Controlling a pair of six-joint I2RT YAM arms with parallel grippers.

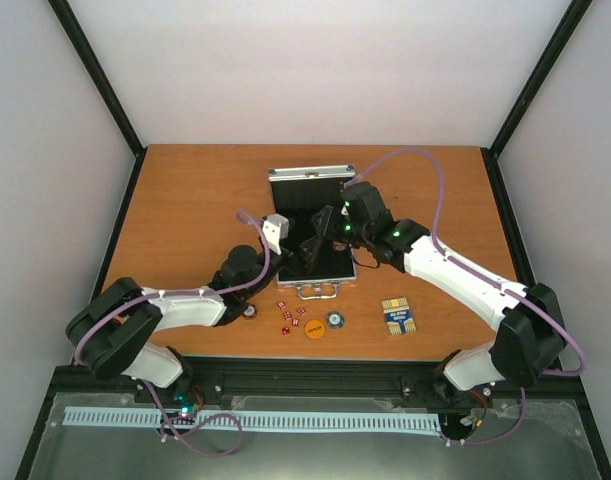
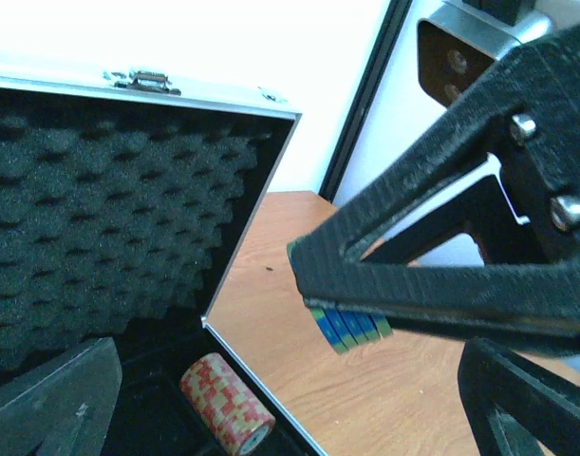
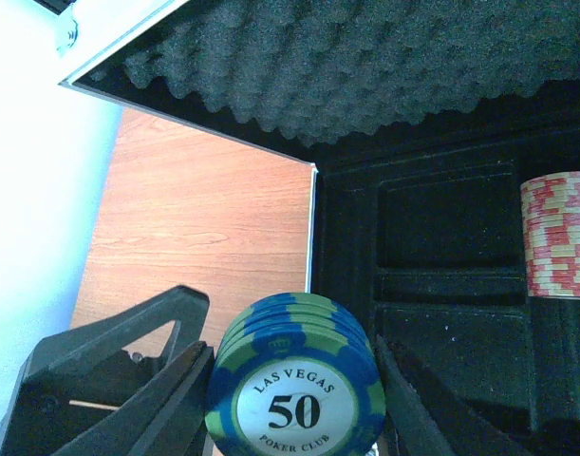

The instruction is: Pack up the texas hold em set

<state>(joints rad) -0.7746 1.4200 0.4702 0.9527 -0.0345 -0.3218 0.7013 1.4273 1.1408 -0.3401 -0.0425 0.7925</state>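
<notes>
Blue-green chip stack, face reading "Las Vegas 50 Poker Club", fills the bottom of the right wrist view, clamped edge-on between the fingers of the right gripper. Jaws part closed, pressing the stack from both sides.

Progress:
- Case stands open mid-desk, lid upright with egg-crate foam showing, handle toward the arms.
- One red-and-cream chip stack already lies in a slot of the black tray.
- Other slots visible in the right wrist view are bare.
- Out on the desk, in front of the case: red dice scattered, orange disc just beside them, one loose striped chip, and the card deck off to the right.

Judgement: early to middle. One stack in, a second in hand, small items and deck left, then the lid to close.

Position of held stack: above the case, close to a side wall. From the left wrist view it shows against bare desk beside that wall, so I cannot tell which slot it is lined up with.

Left gripper: jaws fully apart, holding nothing, hovering at the left side of the case and touching nothing that I can see.
</notes>
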